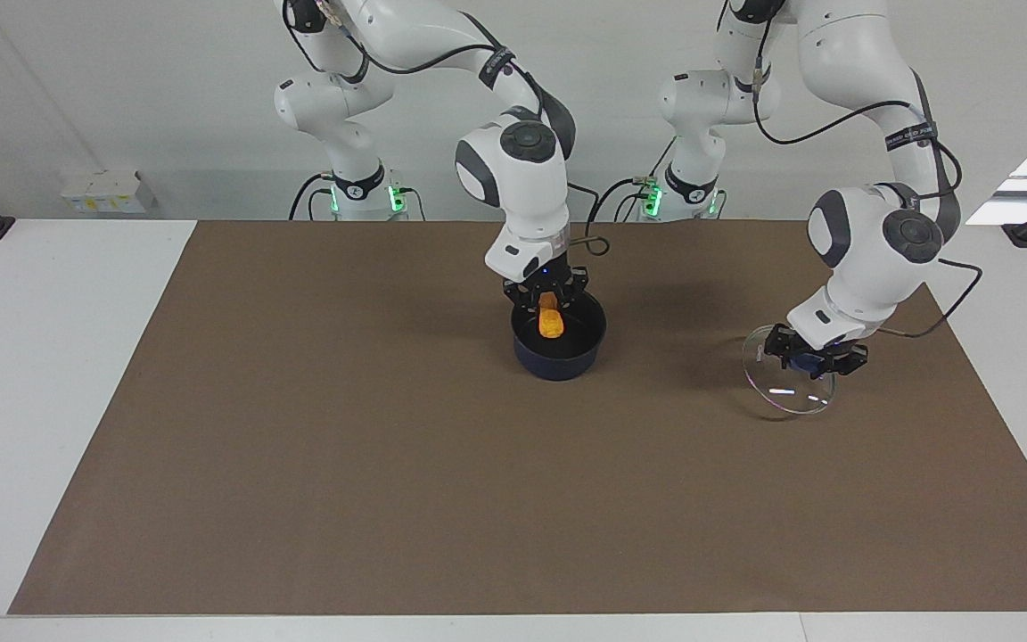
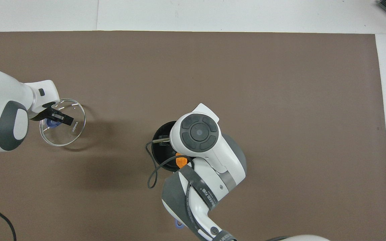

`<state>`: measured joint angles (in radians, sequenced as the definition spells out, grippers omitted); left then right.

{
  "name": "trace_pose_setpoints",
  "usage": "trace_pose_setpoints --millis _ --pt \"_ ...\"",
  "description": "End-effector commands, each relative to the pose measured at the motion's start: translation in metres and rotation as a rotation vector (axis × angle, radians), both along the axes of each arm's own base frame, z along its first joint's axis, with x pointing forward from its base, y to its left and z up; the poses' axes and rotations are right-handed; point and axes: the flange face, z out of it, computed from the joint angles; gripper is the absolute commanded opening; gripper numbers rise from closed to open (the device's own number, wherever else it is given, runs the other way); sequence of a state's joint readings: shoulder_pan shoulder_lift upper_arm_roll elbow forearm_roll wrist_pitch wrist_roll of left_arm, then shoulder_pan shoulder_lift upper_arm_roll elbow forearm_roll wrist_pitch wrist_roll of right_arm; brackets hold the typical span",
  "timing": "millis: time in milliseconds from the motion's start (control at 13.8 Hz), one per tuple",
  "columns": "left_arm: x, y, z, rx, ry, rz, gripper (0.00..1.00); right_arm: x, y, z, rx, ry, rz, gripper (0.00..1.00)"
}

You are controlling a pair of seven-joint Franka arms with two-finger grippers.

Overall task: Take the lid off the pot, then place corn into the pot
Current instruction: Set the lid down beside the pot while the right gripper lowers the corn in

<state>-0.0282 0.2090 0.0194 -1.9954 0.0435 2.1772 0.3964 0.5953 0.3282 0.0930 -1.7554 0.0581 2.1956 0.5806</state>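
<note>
Two claws carry the task's things. Right claw [image 1: 548,300] hangs over the open pot [image 1: 559,354], pinching the corn [image 1: 551,322], whose lower end dips inside the rim. Left claw [image 1: 816,355] pinches the lid [image 1: 790,385] by its knob, tilted, just above the brown worktop [image 1: 389,464], well apart from the pot toward the left arm's end.

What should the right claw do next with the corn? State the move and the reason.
Probably open and let go. The right claw holds the corn upright over the pot, its lower end already inside the rim. The lid is off, held by the left claw.
</note>
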Motion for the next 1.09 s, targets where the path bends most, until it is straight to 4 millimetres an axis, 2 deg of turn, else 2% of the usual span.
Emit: trace_pose_setpoints --millis 0,72,145,217,362,507,651,724,868,1013 --pt "-0.01 0.007 -0.009 0.018 -0.02 -0.026 0.0 0.007 0.012 -0.002 0.033 -0.024 -0.024 0.05" --pt "-0.011 0.008 -0.015 0.024 -0.012 -0.03 0.04 0.007 0.014 -0.005 0.035 -0.028 -0.021 0.06" --pt "-0.011 0.007 -0.019 0.024 -0.006 -0.03 0.47 0.009 0.012 -0.008 0.03 -0.028 -0.023 0.06" --pt "-0.013 0.008 -0.021 0.024 0.0 -0.031 0.99 0.013 0.008 -0.009 0.03 -0.031 -0.024 0.06" --pt "-0.011 0.006 -0.019 0.025 0.002 -0.017 1.0 0.016 0.003 -0.018 0.028 -0.031 -0.03 0.06" --pt "-0.008 0.008 -0.016 0.017 -0.009 0.007 1.0 0.014 0.006 -0.028 0.02 -0.018 -0.026 0.06" --pt "-0.002 0.007 -0.003 0.016 -0.037 0.081 1.0 0.017 0.006 -0.041 0.024 -0.02 -0.032 0.08" --pt "0.003 0.004 0.005 0.01 -0.052 0.144 1.0 0.017 0.008 -0.041 0.03 -0.028 -0.03 0.11" --pt "0.016 0.0 0.033 -0.017 -0.057 0.251 1.0 0.015 0.007 -0.045 0.027 -0.022 -0.03 0.21" --pt "0.023 0.002 0.053 -0.04 -0.066 0.302 1.0 0.015 0.004 -0.047 0.024 -0.02 -0.032 0.39"
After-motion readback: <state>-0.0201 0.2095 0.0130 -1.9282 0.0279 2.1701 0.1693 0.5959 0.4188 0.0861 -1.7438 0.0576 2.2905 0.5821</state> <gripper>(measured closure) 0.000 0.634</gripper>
